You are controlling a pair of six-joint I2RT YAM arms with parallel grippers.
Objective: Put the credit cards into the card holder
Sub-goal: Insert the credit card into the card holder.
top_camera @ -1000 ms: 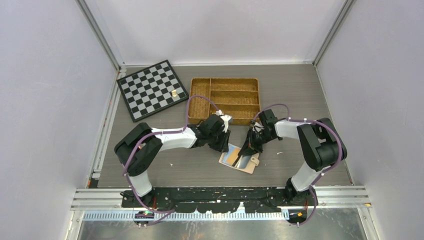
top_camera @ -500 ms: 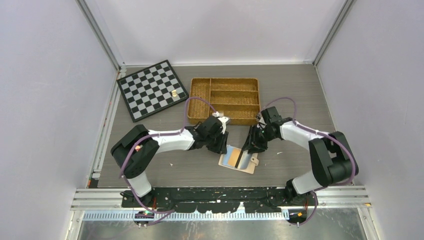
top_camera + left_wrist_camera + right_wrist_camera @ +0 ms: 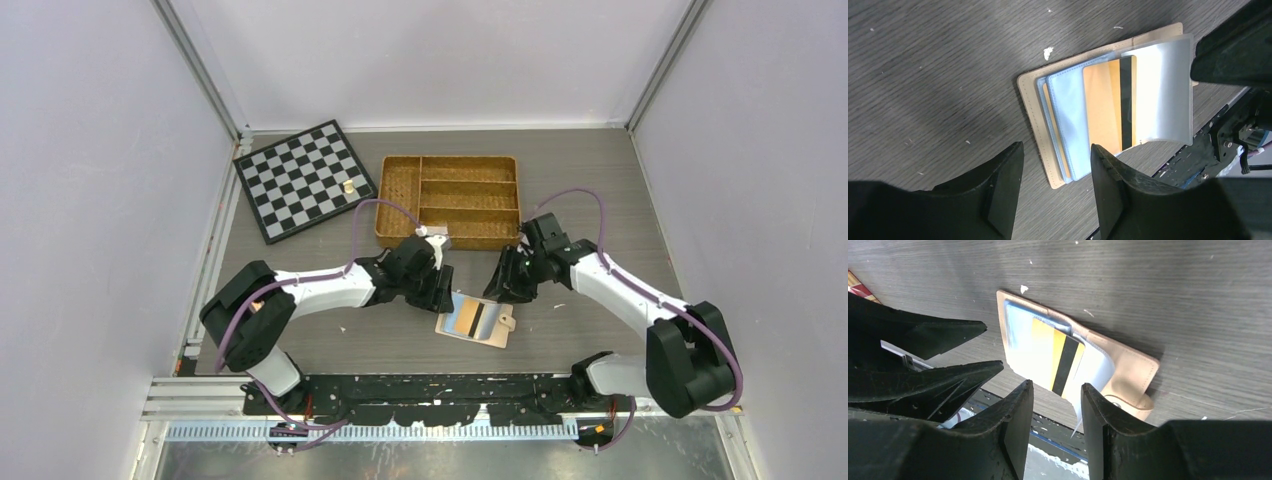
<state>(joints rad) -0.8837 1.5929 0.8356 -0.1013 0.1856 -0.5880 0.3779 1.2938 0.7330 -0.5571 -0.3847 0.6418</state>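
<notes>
The peach-beige card holder (image 3: 492,334) lies open on the table in front of both arms. An orange card with a black stripe (image 3: 465,319) sits in its clear sleeves; it also shows in the left wrist view (image 3: 1100,112) and the right wrist view (image 3: 1048,347). A pale blue layer (image 3: 1068,125) lies beside it; I cannot tell whether it is a card or a sleeve. A clear sleeve (image 3: 1160,95) curls up loose. My left gripper (image 3: 443,297) is open and empty at the holder's far left edge. My right gripper (image 3: 497,288) is open and empty just behind the holder.
A woven wicker divided tray (image 3: 450,197) stands behind the grippers. A chessboard (image 3: 303,180) with one small piece (image 3: 348,186) lies at the back left. A red-brown packet corner (image 3: 857,284) shows by the left arm. The table's front edge and black rail (image 3: 450,385) are close.
My right gripper has pulled back from over the card holder toward the tray, its arm stretching out. My left gripper has drawn slightly left. The orange card now shows uncovered.
</notes>
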